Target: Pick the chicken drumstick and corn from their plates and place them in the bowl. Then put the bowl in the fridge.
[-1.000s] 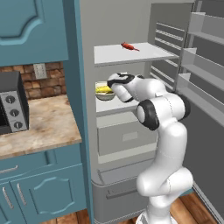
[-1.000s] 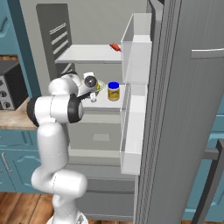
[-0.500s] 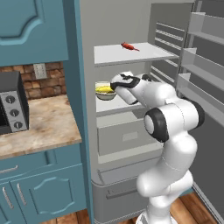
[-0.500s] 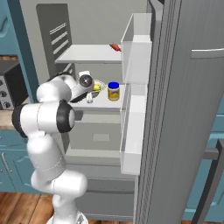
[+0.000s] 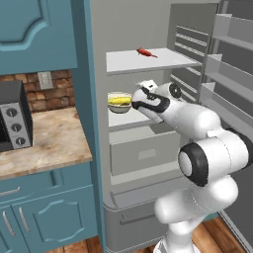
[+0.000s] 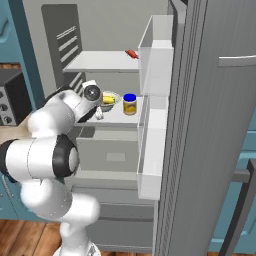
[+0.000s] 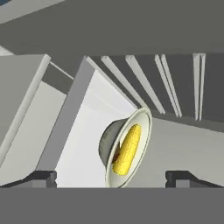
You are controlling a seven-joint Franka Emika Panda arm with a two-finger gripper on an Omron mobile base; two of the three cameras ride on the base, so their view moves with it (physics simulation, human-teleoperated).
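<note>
Yellow corn (image 5: 120, 101) lies in the bowl (image 5: 118, 104) on the fridge (image 5: 148, 133) middle shelf, left base view. Right base view: bowl (image 6: 109, 99) beside a jar (image 6: 129, 104). Hand view: gripper (image 7: 111, 177) jaws wide, empty, apart from the bowl (image 7: 114, 144).

Corn (image 7: 126, 149) bright yellow, bowl (image 7: 139, 124) pale cream-green, fridge (image 5: 148, 148) grey.

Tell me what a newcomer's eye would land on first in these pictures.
First, the bright yellow corn lying in the pale bowl, which stands on the middle shelf of the open fridge. Next, the white arm reaching toward that shelf, its gripper open just short of the bowl, holding nothing. A small red thing lies on the shelf above, and a yellow jar with a blue lid stands beside the bowl.
</note>
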